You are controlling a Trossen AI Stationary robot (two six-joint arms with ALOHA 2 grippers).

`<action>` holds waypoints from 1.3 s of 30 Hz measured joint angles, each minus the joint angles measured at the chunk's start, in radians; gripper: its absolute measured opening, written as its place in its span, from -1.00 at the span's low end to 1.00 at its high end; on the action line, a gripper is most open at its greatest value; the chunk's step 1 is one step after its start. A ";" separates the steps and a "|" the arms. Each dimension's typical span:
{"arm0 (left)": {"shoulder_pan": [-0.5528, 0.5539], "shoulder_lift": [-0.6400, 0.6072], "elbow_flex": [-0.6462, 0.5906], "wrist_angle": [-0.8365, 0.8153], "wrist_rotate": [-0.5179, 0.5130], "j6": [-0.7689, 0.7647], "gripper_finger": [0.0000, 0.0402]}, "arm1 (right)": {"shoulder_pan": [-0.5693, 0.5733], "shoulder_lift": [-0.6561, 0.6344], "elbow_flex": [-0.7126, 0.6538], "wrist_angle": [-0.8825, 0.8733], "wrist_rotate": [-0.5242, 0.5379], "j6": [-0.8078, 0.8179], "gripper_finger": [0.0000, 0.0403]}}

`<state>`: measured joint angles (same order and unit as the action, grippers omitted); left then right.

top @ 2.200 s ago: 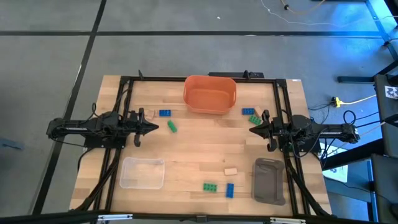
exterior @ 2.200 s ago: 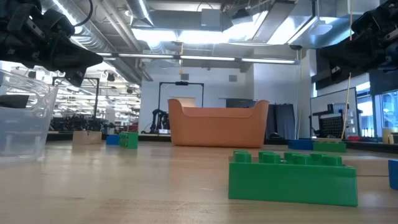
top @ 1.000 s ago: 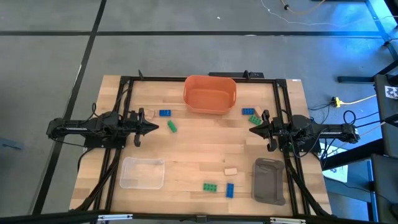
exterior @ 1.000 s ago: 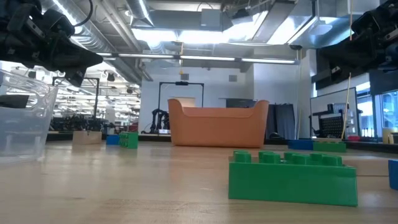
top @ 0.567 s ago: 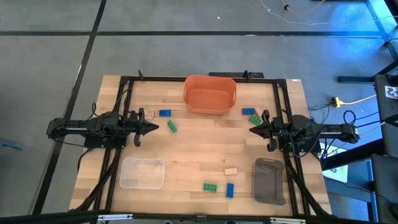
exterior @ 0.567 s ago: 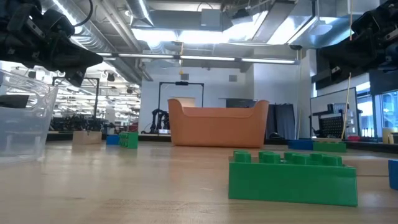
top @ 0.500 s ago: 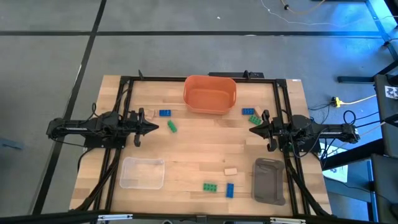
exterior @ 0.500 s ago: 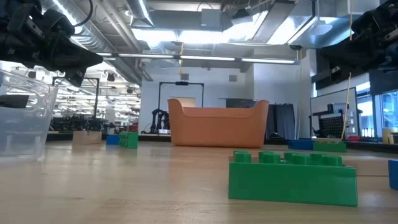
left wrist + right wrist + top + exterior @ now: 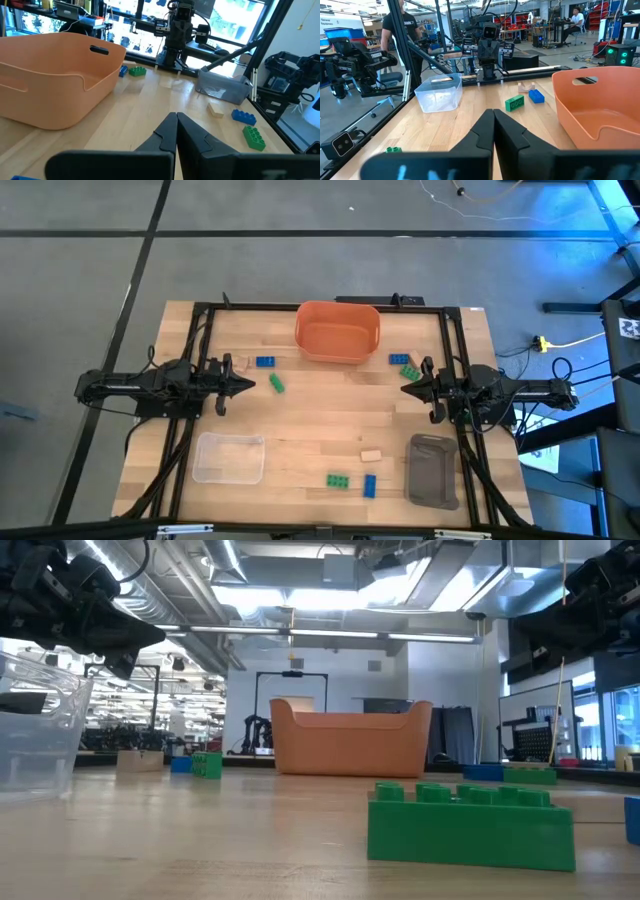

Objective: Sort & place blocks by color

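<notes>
Small studded blocks lie flat on the wooden table. A blue block [image 9: 265, 362] and a green block [image 9: 277, 384] lie just ahead of my left gripper [image 9: 251, 384]. A blue block [image 9: 399, 359] and a green block [image 9: 410, 371] lie by my right gripper [image 9: 404, 389]. Toward the near edge lie a tan block [image 9: 371, 455], a green block [image 9: 339, 479] and a blue block [image 9: 369, 485]. Both grippers are shut and empty, held above the table at its left and right sides, pointing toward each other; the fingertips meet in the left wrist view [image 9: 176, 116] and the right wrist view [image 9: 493, 113].
An orange bin [image 9: 338, 331] stands at the far middle. A clear tray [image 9: 229, 457] sits at the near left and a grey tray [image 9: 433, 470] at the near right. A black frame [image 9: 320, 307] runs along the table's edges. People show in the room beyond [image 9: 402, 30].
</notes>
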<state>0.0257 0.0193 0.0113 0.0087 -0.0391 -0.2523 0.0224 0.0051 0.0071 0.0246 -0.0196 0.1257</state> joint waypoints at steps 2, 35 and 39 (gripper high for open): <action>0.000 0.000 0.000 0.000 0.000 0.000 -1.00 | 0.000 0.000 0.000 0.000 0.000 0.000 -0.95; 0.000 0.000 -0.001 0.005 -0.003 0.001 -1.00 | 0.000 0.000 0.000 0.000 0.000 0.000 -0.95; 0.000 0.000 -0.001 0.023 -0.072 -0.001 -1.00 | 0.000 0.000 0.000 0.000 0.000 0.000 -0.95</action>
<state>0.0257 0.0196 0.0099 0.0314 -0.1113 -0.2536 0.0226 0.0051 0.0073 0.0243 -0.0195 0.1257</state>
